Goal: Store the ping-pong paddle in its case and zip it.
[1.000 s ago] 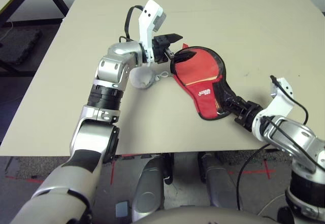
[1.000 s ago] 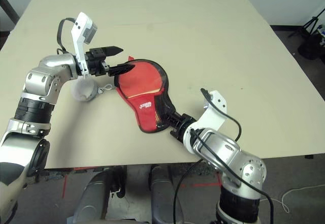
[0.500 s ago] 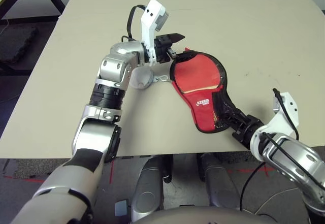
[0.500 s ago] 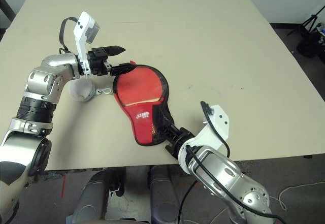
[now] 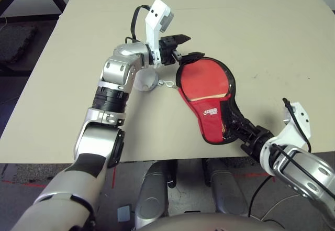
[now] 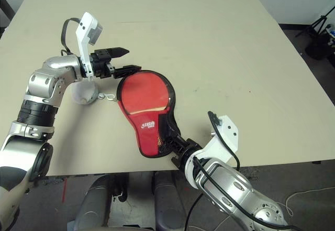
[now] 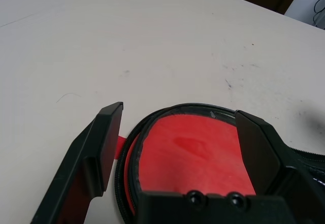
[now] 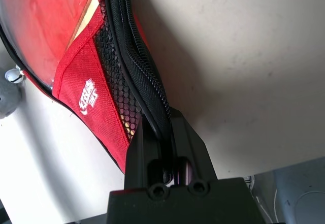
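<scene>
Red fabric case (image 5: 211, 117), black-rimmed, white-lettered, has its edge pinched by the right claw (image 8: 165, 127); left claw (image 7: 175, 112) wide.

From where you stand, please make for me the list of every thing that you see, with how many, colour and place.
Table: one, beige, under everything listed here.
Paddle case: one, red with black zipper rim and white logo, near the table's front edge.
Round lump: one, whitish-grey, left of the case, its clip by the case's edge.
Left gripper: one, black, open, at the case's far end.
Right gripper: one, black, shut on the case's zippered edge.
Forearms: two, silver, reaching in from left and right.
</scene>
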Robot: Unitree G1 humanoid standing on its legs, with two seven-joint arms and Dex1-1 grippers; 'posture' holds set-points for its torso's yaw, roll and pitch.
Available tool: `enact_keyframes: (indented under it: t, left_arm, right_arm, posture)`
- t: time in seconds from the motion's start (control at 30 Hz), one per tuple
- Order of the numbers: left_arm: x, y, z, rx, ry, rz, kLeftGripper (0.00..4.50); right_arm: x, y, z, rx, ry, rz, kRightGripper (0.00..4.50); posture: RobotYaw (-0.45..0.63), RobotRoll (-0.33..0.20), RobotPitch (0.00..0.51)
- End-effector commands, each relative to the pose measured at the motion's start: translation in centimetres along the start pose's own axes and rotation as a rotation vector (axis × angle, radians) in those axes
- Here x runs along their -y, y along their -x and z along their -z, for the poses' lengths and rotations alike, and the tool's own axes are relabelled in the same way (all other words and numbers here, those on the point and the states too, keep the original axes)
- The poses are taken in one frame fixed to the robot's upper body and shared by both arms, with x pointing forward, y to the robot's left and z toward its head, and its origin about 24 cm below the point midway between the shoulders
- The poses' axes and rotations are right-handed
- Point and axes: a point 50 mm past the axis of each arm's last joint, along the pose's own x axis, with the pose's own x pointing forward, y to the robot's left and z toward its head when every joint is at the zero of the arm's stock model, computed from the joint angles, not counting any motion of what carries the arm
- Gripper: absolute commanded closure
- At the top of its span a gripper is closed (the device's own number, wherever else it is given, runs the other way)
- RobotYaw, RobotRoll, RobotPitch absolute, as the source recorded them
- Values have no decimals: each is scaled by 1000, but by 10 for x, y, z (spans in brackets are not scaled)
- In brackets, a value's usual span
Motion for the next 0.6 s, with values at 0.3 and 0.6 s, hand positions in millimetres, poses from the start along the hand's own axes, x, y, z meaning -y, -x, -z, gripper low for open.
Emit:
enact_keyframes:
  t: [0.3,0.6]
  left_arm:
    - [0,-3,3,-18,6,16,0]
    - [-1,-1,2,-14,2,5,0]
  right_arm:
    - [6,4,24,-151,104,-50,4485]
    - [18,-5,-17,-59,274,-75,2242]
  posture:
    - [-115,0,260]
    - [-104,0,250]
